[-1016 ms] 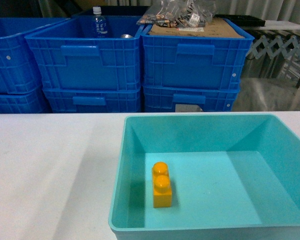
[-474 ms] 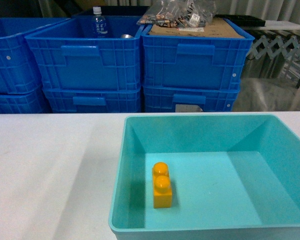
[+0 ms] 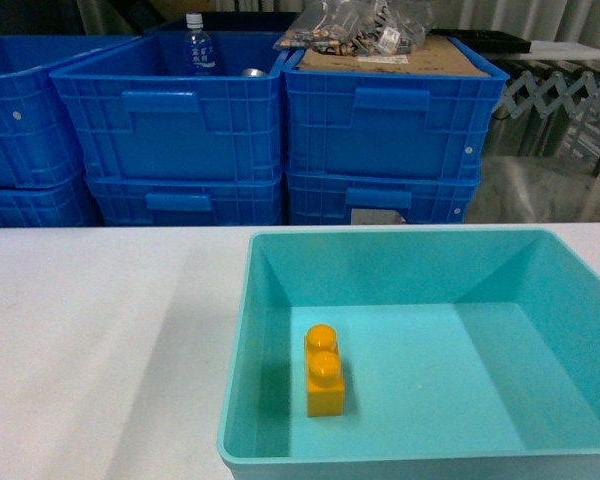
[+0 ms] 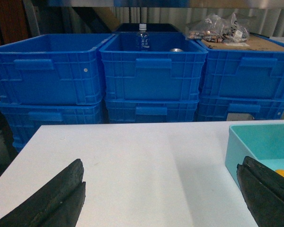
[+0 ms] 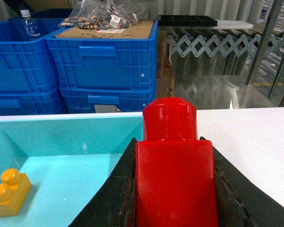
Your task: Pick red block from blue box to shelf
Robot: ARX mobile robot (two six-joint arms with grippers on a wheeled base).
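Nothing changed in the head view since a second ago. Small red plastic cube brick (image 5: 176,184), round stud up, clamped between right gripper (image 5: 176,189) fingers near light turquoise plastic tray (image 3: 242,300) on white table (image 3: 100,340). Yellow-orange two-stud brick (image 3: 324,370) inside tray. Left gripper (image 4: 161,198) spread apart over table.

No legible text in any view. Bottle (image 3: 197,45) in the far crate (image 3: 170,110) carries a label with white characters, too blurred to read. Bagged items (image 5: 102,14) on the right crate show a small white tag, unreadable.
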